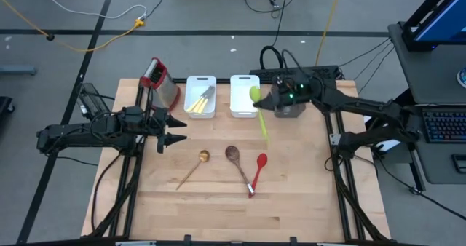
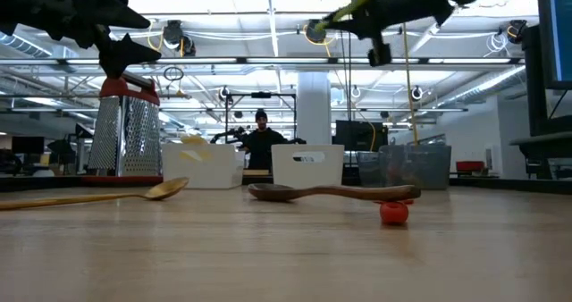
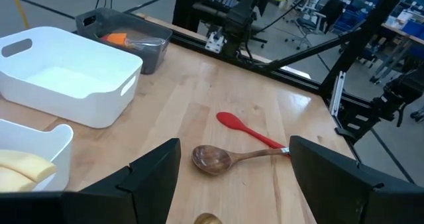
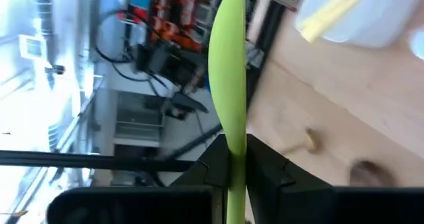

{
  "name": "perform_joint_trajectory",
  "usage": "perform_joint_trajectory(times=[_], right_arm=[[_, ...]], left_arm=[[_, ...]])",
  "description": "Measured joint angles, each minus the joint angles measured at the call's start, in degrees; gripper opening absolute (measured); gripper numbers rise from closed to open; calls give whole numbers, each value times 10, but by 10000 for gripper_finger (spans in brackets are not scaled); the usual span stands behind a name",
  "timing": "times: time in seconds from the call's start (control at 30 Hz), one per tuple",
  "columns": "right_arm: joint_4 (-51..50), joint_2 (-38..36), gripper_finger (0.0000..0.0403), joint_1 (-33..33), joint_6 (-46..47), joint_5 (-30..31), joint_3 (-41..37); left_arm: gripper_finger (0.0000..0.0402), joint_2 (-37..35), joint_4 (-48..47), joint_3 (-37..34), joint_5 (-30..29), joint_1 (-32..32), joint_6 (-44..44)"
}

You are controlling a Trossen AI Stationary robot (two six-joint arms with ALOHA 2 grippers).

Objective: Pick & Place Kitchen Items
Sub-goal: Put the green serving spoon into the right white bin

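Nearest us on the counter [image 1: 218,202] lie the gold spoon [image 1: 191,169], the dark spoon [image 1: 237,161] and the red spoon [image 1: 257,172], all loose. At nine o'clock our left gripper [image 1: 175,129] waits, fingers spread and empty. Farther off, toward one o'clock, our right gripper [image 1: 271,102] has its fingers clamped on the green spoon [image 1: 258,109], raised beside the white bin [image 1: 244,94]. To place it well, we judge we should centre the bowl over that bin and lower before letting go.

Lime-green spoon [image 1: 258,112] aloft; three spoons [image 1: 234,159] on table
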Motion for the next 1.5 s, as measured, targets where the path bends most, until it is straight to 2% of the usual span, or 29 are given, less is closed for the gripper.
perform_joint_trajectory(times=[0.4, 0.67, 1.03, 1.37, 1.5], right_arm=[[41, 152, 20, -95, 78, -103, 144], [33, 242, 20, -154, 180, -162, 156], [37, 326, 20, -179, 207, -163, 156], [32, 338, 21, -166, 238, -160, 156], [28, 338, 21, -164, 238, -135, 156]], left_arm=[[285, 0, 1, 0, 0, 0, 2], [285, 0, 0, 0, 0, 0, 8], [285, 0, 0, 0, 0, 0, 19], [285, 0, 0, 0, 0, 0, 23], [285, 0, 0, 0, 0, 0, 24]])
